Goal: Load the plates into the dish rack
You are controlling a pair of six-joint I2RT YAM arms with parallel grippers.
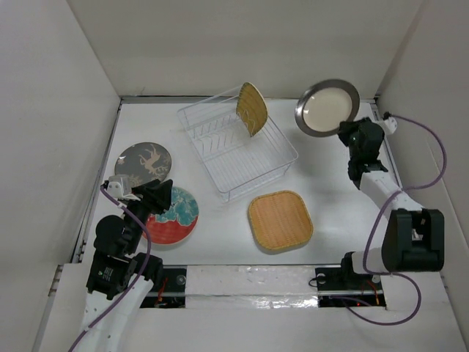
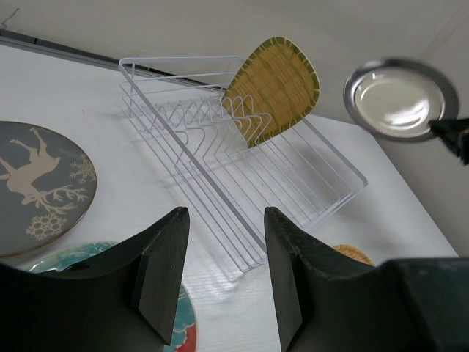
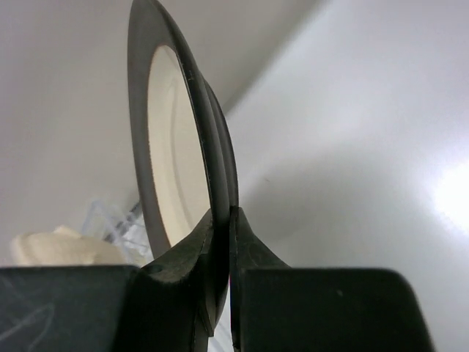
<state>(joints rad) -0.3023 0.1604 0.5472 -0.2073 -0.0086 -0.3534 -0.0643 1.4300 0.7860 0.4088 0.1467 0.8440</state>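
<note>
Right jaws are pressing together on the lower right rim of the dark-rimmed plate (image 3: 172,147), one finger on each face. The wrist view is showing the plate edge-on.

- The plate is hanging clear of the surface (image 1: 330,191) at far right. It is tilted up with its cream centre showing, near the dish rack (image 1: 256,172) but not touching it.
- Handling, a judgement: it is looking stiff, glazed and slippery, and likely breakable. A rim pinch is leaving it free to swing, so a deep bite on the rim is suiting it best.
- The rack is carrying one plate, the tan woven-look plate (image 1: 251,108), which is standing on edge among the tines at the far end. The remaining tine rows are holding nothing.
- The rounded square tan plate (image 1: 280,220) is lying flat just near of the rack.

Left jaws are standing spread, gripping nothing, and hovering at near left over the far edge of the red-and-teal plate (image 1: 176,216). The grey plate (image 1: 143,163) is lying flat just beyond.
</note>
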